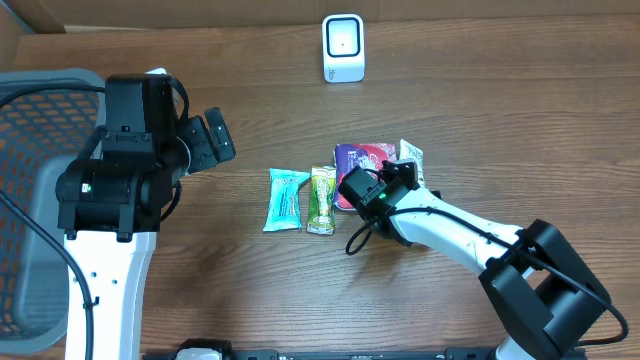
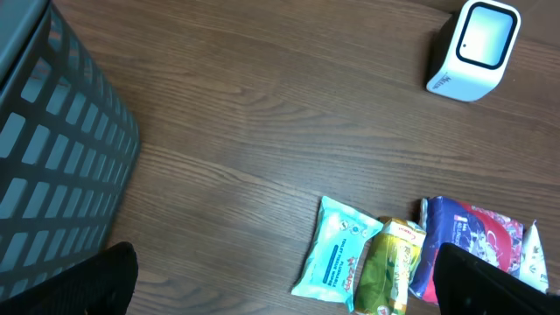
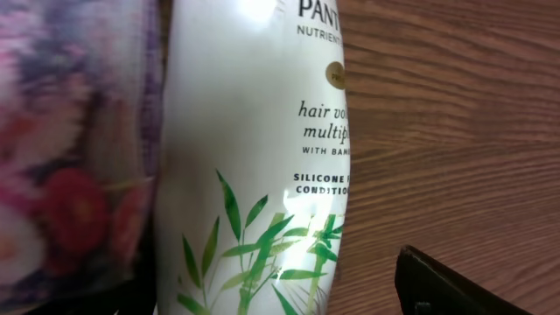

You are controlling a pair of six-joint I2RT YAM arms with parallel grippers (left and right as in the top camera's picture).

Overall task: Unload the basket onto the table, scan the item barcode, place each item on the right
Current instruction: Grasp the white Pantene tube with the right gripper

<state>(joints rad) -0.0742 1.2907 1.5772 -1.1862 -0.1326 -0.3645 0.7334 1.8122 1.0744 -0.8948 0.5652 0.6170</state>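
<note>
On the wooden table (image 1: 480, 100) the right gripper (image 1: 402, 176) straddles the white bottle (image 3: 254, 157), fingers apart and unclamped, seemingly to grasp it for scanning; the left gripper (image 1: 210, 140) hangs spread and empty.

At the left edge of the desk (image 1: 500, 110) you have a grey mesh basket (image 1: 25, 150), and its slatted wall fills the left side of the left wrist view. Near the middle of the wood-grain top you'll find a light blue packet (image 1: 284, 199) and a green packet (image 1: 321, 199) lying side by side, long edges together, with a purple pouch (image 1: 360, 160) printed in pink and red just to their right, partly covered. Brown cardboard (image 1: 200, 12) runs along the far edge.
</note>
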